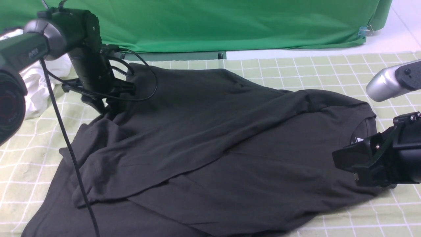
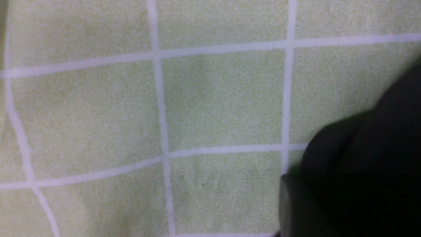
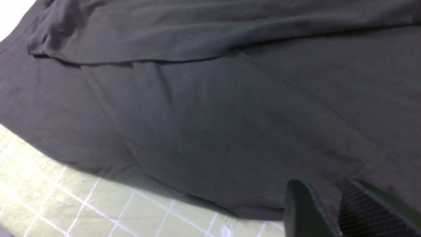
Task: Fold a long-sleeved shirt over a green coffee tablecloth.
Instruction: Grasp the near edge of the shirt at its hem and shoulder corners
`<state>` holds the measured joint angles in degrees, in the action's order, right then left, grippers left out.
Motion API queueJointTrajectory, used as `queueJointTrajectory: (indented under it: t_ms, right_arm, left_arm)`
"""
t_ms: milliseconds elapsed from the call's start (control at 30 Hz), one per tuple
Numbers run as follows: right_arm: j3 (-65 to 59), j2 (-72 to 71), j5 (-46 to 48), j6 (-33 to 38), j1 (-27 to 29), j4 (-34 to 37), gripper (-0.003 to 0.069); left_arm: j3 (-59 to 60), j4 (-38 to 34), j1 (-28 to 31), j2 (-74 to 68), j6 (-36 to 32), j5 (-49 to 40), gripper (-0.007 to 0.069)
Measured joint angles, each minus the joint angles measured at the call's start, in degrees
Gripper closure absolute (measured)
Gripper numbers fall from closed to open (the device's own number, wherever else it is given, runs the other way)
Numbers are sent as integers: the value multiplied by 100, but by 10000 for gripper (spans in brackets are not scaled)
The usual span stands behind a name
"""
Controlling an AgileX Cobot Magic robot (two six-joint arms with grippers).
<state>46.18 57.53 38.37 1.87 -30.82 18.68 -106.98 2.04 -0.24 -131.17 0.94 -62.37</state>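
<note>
The long-sleeved shirt (image 1: 210,141) is black and lies spread over the green coffee tablecloth (image 1: 329,70), with a sleeve folded across its body. Its collar and white neck label (image 1: 357,140) point right. My left gripper (image 1: 107,110) reaches down at the shirt's far left corner, where the cloth peaks up into it. The left wrist view shows one finger (image 2: 291,207) pressed against bunched black cloth (image 2: 361,158), with the other finger hidden. My right gripper (image 1: 348,161) hovers by the collar, and its fingers (image 3: 302,207) stand slightly apart over the shirt (image 3: 210,125) with nothing between them.
A white garment (image 1: 36,89) lies at the far left behind the left arm. Plain bright-green fabric (image 1: 230,23) hangs along the back. The left arm's black cable (image 1: 72,158) droops across the shirt's left side. Bare tablecloth (image 3: 65,204) shows along the front edge.
</note>
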Motion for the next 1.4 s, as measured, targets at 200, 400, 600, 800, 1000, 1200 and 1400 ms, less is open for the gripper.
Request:
queueJointTrajectory:
  t_ms: [200,400,600,800,1000,1200,1400]
  right_arm:
    - [0,0,0,-2,0,0,482]
    - [0,0,6,-2,0,0,482]
    - [0,0,6,-2,0,0,482]
    - [0,0,0,-2,0,0,482]
    - [0,0,-5,-2,0,0,477]
    - [0,0,-162,-2,0,0,473]
    - [0,0,-166,-2,0,0,471]
  left_arm:
    - [-39,333,-30,31,-126,-44,604]
    - [-39,836,-19,432,197,-172,604]
    - [-79,985,-19,749,338,-320,601]
    - [-79,859,-19,705,314,-678,474]
    - [-79,-431,26,740,-446,-734,271]
    - [-149,-1647,-28,899,-964,-407,237]
    - [-343,416,203,843,556,69,431]
